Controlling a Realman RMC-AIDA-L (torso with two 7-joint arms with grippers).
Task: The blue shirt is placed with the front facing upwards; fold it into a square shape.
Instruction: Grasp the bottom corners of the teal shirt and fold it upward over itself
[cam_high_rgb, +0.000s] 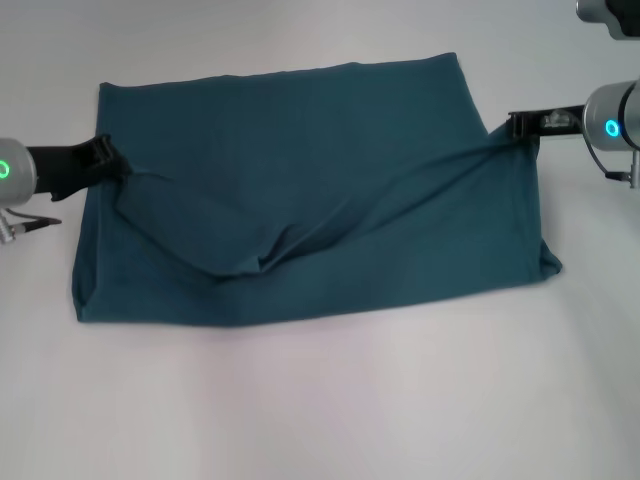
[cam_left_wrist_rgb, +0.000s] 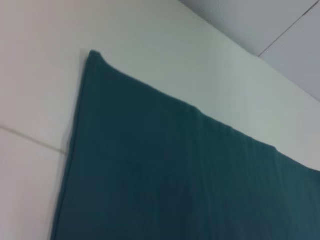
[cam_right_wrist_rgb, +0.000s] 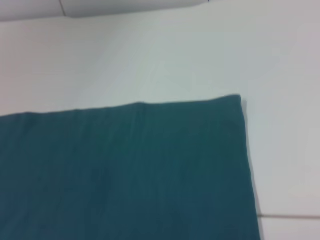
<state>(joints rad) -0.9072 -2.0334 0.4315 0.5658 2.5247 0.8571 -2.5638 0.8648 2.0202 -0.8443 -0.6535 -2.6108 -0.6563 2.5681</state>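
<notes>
Large teal-blue cotton shirt (cam_high_rgb: 310, 190) on white table (cam_high_rgb: 320, 400), plain side up, already folded to rectangle. Left gripper (cam_high_rgb: 108, 160) and right gripper (cam_high_rgb: 522, 128) each pinch side edge, cloth sagging between. Soft, light, floppy; judge edge or corner grips best.

A plain white surface (cam_high_rgb: 320, 410) spreads beneath and between both claws, reaching every edge of the head view. Each wrist view shows a thin seam line (cam_left_wrist_rgb: 30, 139) crossing it. Beyond the left claw, pale panels (cam_left_wrist_rgb: 260, 20) rise behind its far edge.
</notes>
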